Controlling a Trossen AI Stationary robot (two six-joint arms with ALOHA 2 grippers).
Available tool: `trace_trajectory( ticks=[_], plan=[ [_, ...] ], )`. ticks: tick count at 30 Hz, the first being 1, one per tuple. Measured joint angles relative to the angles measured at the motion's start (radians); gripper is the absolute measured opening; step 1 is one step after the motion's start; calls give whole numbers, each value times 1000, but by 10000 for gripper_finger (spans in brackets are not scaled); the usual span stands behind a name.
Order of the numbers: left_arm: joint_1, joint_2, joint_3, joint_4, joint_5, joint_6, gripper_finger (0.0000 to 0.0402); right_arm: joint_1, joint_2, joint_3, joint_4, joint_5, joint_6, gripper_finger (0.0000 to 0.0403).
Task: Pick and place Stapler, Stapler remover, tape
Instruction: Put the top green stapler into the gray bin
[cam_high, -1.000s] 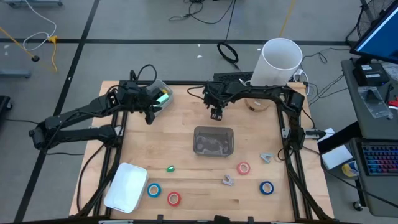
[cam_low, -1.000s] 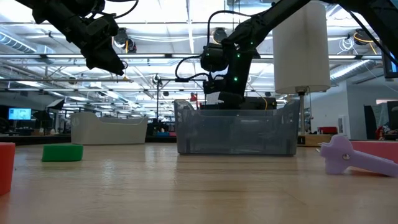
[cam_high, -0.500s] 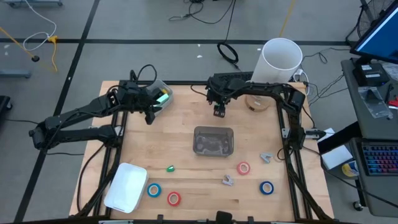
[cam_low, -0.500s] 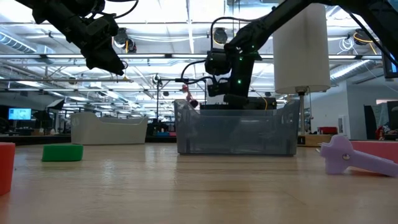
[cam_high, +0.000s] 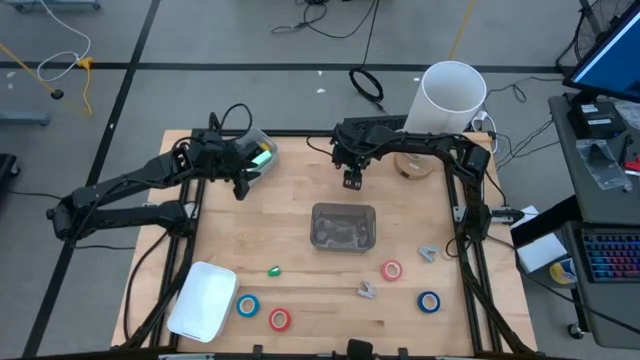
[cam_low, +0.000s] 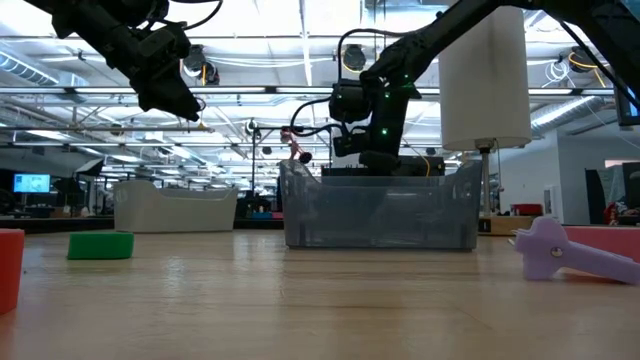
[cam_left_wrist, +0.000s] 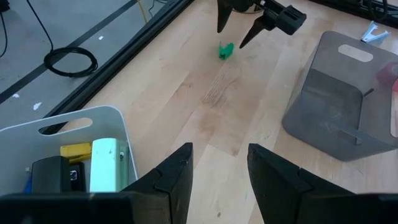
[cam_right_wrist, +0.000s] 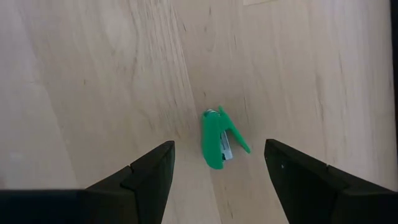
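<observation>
Low view: two arms up over the wooden table (cam_low: 320, 310), clear bin mid-frame.
Clear bin (cam_low: 380, 208) centre; right arm's gripper (cam_low: 352, 105) behind it, over the table. Left gripper (cam_low: 165, 85) high, far side. Green block (cam_low: 100, 244) and red object (cam_low: 10, 268) near one edge, purple tool (cam_low: 570, 250) opposite. White tray (cam_low: 175, 207) behind, white cylinder (cam_low: 483, 75) beyond bin.

Green stapler (cam_right_wrist: 217, 139) on pale wood table (cam_right_wrist: 93, 74) — blue and red tape rolls (cam_high: 247, 305), clear grey bin (cam_high: 343, 227).
</observation>
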Motion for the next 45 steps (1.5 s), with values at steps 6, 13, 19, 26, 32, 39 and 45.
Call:
trace_trajectory(
  ticks=[6,13,19,26,32,39,45],
  plan=[
    [0,0,0,0,0,0,152,-10,0,0,-4,-23,20,243],
    [0,0,0,0,0,0,152,-8,48,-1,-3,-50,26,243],
    [0,0,0,0,0,7,152,-7,61,-1,21,3,36,243],
    [0,0,0,1,0,7,152,-8,80,3,25,-35,36,242],
    [-1,0,0,1,0,3,152,-1,116,5,-10,-54,55,240],
    [-2,0,0,1,0,2,152,6,119,4,-19,-52,59,202],
    [-2,0,0,1,0,-1,152,7,119,3,-22,-52,111,184]
  ],
)
